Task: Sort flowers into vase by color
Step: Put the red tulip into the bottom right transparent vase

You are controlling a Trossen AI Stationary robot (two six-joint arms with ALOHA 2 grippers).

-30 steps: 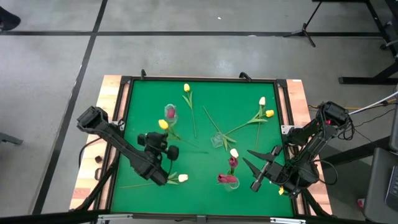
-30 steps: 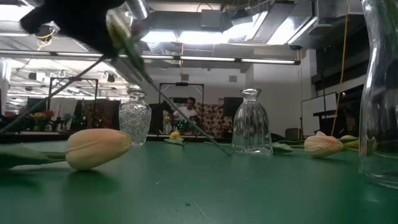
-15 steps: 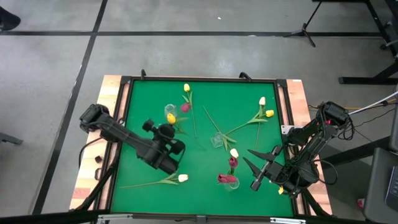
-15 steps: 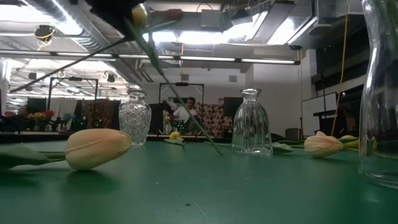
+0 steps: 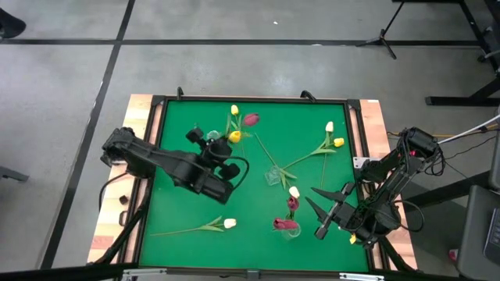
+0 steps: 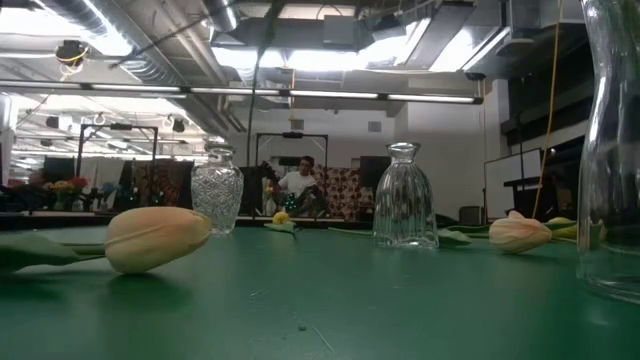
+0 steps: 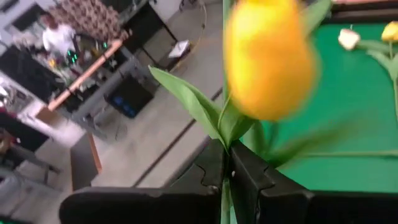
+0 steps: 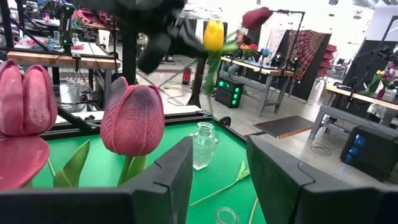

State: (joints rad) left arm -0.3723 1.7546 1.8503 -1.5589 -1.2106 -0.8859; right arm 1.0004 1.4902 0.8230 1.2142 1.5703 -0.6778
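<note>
We note the left gripper [image 5: 228, 145] has swung from the mat's [image 5: 180, 211] near-left area toward the far middle since a second ago, clamped on the stem of a yellow tulip [image 5: 234, 136] carried aloft; a red tulip [image 5: 251, 119] rides beside it. A cream tulip [image 5: 230, 223] lies unmoved at near left. The right gripper [image 5: 326, 209] waits near right as before, fingers apart, by the red tulips [image 5: 291, 204] in a vase [image 5: 287, 227].
</note>
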